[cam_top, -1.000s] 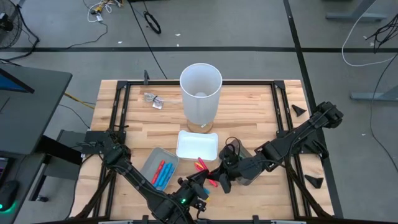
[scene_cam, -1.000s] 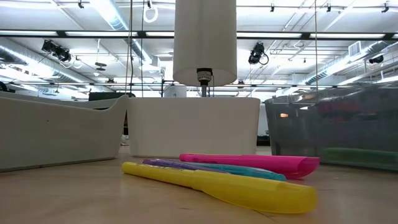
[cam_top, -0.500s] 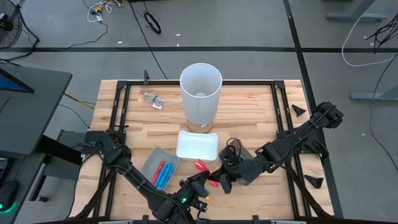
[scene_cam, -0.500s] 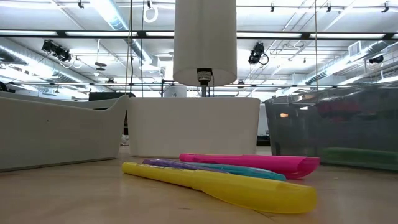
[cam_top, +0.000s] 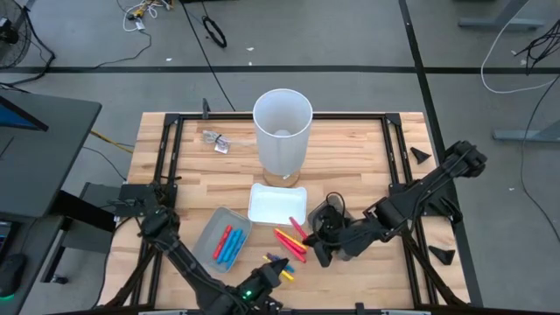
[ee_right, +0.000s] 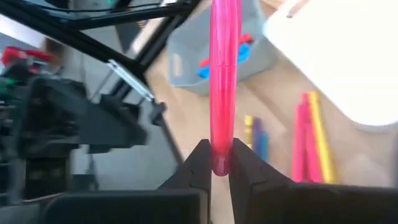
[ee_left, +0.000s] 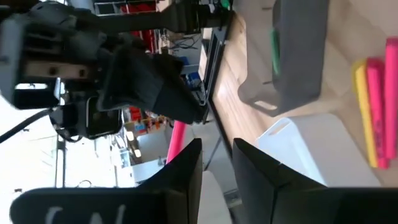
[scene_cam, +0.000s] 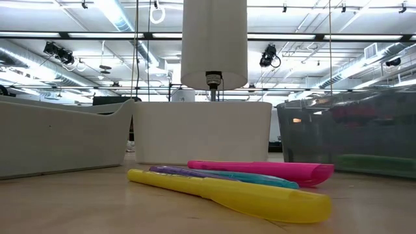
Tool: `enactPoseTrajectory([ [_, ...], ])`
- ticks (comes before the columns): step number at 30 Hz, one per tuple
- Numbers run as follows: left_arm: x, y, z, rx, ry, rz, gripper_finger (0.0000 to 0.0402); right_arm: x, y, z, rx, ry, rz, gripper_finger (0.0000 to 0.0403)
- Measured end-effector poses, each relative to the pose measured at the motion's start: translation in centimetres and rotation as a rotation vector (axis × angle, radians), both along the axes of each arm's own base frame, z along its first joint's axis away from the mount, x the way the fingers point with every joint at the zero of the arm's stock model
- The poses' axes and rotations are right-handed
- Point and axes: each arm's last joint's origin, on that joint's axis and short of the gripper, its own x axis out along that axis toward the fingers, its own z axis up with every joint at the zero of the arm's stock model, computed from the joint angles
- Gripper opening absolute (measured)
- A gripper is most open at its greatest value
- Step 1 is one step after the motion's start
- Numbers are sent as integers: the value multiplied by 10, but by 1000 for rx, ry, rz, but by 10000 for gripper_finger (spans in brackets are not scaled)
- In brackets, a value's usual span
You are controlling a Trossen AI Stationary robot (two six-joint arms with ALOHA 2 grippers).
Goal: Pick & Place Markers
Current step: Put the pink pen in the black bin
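The right claw (ee_right: 214, 163) was clenched on a pink marker (ee_right: 224, 81) lifted clear of the tabletop (cam_top: 350, 149), seemingly for carrying to a tray; the left claw (ee_left: 216, 163), fingers parted and empty, faced it. Other markers (cam_top: 290, 241) lay loose beside the white tray (cam_top: 277, 206), more in the grey tray (cam_top: 229, 242), with workshop floor and cables around.

no readable text, labels, brands or numbers in any view; nothing legible on trays, markers or room gear.
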Motion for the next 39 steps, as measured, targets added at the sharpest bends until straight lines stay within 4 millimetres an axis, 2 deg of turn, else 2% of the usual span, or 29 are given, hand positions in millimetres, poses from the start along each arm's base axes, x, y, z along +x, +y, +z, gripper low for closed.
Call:
enactPoseTrajectory([
  [18, -2, -1, -1, -85, -23, 11, 96, -36, -22, -11, -86, 352, -83, 18],
  [28, -3, -1, -2, -98, -28, 15, 96, -52, -33, -5, -153, 526, -152, 18],
  [39, 2, 4, -2, -108, -18, 28, 96, -51, -28, -22, -184, 687, -133, 18],
])
